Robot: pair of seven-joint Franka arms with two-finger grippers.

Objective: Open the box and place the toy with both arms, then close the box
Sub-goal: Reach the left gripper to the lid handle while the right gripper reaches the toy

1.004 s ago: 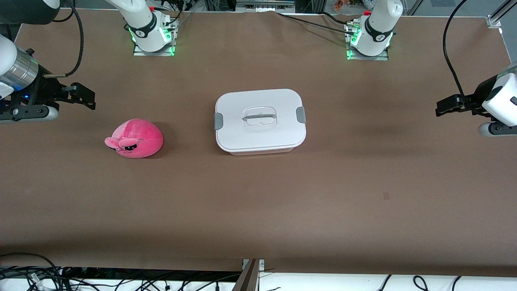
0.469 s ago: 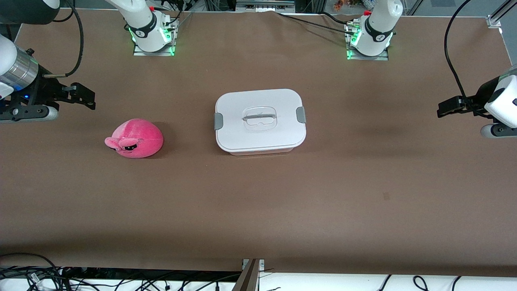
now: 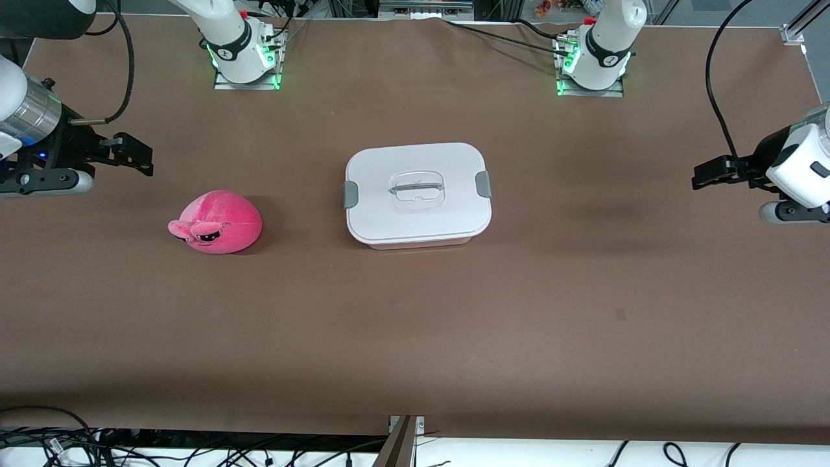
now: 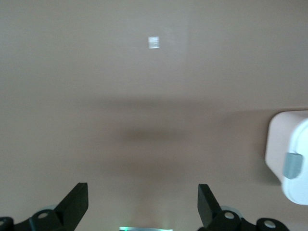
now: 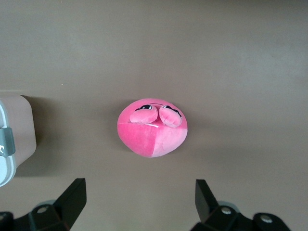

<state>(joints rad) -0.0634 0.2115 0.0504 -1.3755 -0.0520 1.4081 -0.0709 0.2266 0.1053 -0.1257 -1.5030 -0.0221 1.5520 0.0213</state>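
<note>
With the box lidded mid-table and the toy at its 9 o'clock, the left gripper and right gripper hover wide open, empty, above the table's 2 ends.

A brown table fills the scene, with black cables along its near edge.

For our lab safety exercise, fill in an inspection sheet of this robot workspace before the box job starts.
Surface: brown table, one small dark mark.
Job's things: box shut, both grey clips on; toy lies beside it, toward the right arm's end.
Clutter: nothing seen.
Grippers: left gripper open over bare table at its own end; right gripper open above the toy; both hold nothing.
Cables: loose bundle below the table's near edge.
Surroundings: two arm bases lit green.
</note>
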